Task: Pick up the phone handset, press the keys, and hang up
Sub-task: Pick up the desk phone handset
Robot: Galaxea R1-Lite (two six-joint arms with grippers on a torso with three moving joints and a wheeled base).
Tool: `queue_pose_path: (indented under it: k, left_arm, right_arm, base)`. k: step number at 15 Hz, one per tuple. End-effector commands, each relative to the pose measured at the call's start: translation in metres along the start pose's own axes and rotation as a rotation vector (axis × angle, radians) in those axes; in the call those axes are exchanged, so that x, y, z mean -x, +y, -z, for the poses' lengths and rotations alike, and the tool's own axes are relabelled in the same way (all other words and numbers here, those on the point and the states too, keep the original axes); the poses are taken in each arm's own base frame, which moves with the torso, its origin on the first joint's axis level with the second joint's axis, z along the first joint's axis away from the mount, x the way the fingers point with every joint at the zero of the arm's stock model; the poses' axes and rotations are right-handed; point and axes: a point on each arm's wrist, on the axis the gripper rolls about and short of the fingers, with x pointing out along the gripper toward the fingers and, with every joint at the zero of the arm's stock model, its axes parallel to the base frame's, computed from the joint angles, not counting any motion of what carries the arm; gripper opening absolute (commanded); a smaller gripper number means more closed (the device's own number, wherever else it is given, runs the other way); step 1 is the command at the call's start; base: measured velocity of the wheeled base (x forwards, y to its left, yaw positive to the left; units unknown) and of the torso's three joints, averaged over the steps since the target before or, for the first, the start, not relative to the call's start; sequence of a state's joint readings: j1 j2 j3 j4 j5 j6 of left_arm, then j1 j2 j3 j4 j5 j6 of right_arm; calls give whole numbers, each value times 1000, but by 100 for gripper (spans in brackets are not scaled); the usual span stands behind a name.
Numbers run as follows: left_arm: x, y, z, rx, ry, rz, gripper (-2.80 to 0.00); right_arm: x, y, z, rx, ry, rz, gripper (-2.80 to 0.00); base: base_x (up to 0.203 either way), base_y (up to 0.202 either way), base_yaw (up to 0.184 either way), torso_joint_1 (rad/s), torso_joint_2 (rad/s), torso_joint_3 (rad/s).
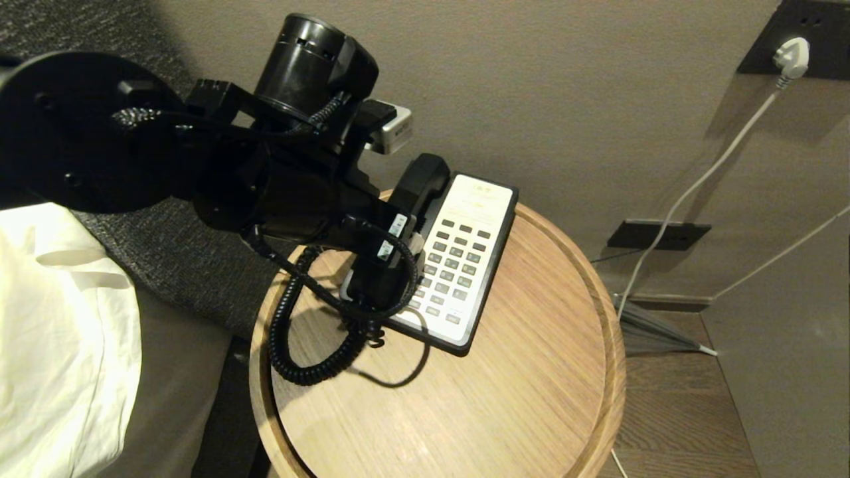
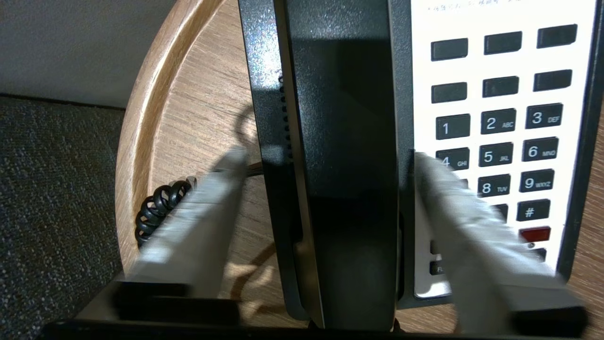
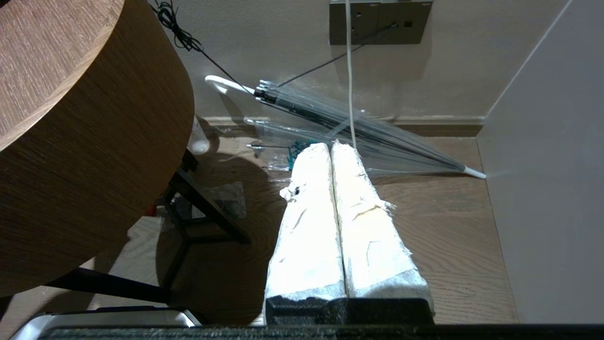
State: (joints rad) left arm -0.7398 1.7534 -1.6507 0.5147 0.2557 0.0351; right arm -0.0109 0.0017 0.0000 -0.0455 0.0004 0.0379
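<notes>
From the head, we see our left gripper point(image 1: 398, 249) over the phone handset point(image 1: 417, 189), cradled at the phone's left on the round surface point(image 1: 531, 372). Left wrist: jaws apart, straddling the handset, gripping nothing yet. Right wrist: right gripper point(image 3: 332, 163) closed, empty, parked near the floor.

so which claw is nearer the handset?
Left. The left claw straddles the handset on the phone, fingers open either side. The right claw hangs shut near the floor, beside the table.
</notes>
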Motion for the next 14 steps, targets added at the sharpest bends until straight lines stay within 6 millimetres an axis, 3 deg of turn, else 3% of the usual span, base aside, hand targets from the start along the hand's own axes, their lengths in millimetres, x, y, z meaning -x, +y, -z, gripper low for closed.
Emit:
queue_pose_path:
  k: [1,10,14]
  left_arm:
    - [1,0,0,-1,0,-1,-280]
    - [13,1,-1,36,-21,-31,-280]
    - [33,1,-5,62,-70,-50,-280]
  right_arm:
    - [-1,0,6,0,21,1,-280]
    - [-1,0,6,0,22,1,-280]
    - [-1,0,6,-1,22,0,-280]
  base:
    - [0,0,0,0,0,0]
    - [0,0,0,0,0,0]
    - [0,0,0,0,0,0]
